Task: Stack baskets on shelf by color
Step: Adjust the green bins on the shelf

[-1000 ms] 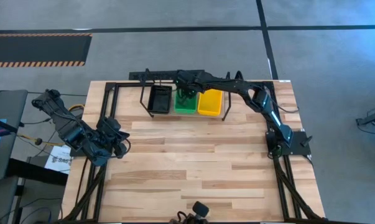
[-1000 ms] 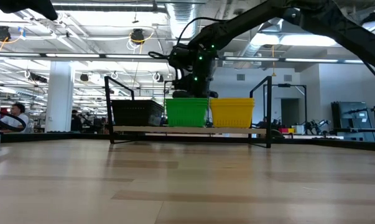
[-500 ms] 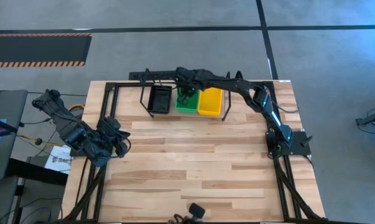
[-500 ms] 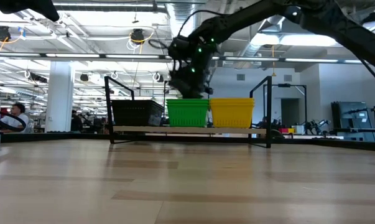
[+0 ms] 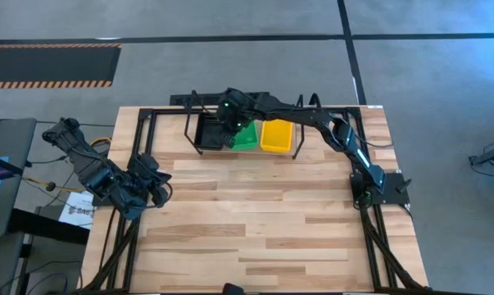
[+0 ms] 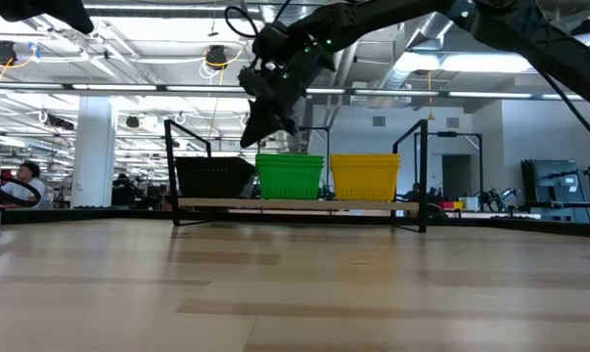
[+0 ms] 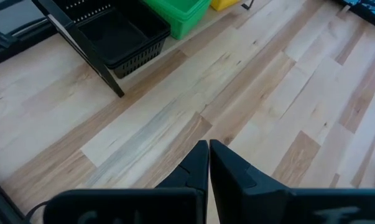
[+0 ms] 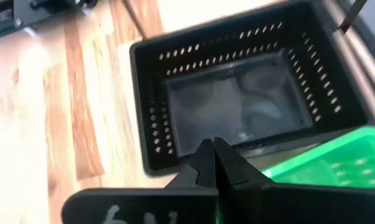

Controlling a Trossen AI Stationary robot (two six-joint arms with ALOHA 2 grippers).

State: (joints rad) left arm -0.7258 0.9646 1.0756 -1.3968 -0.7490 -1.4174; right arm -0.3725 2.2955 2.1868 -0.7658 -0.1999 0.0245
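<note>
We see the right gripper [image 6: 267, 119], shut and empty, above the shelf [image 5: 199, 148] between the black basket [image 5: 210, 131] and green basket [image 5: 248, 137]; the left arm is far off.

A low light-wood plank shelf in a thin black wire frame [image 6: 295, 203] stands at the far edge of the desk. On it, side by side and upright, sit a black perforated plastic basket [image 6: 214, 178], a bright green perforated basket [image 6: 291, 176] touching it, and a yellow perforated basket [image 6: 365, 176].
</note>
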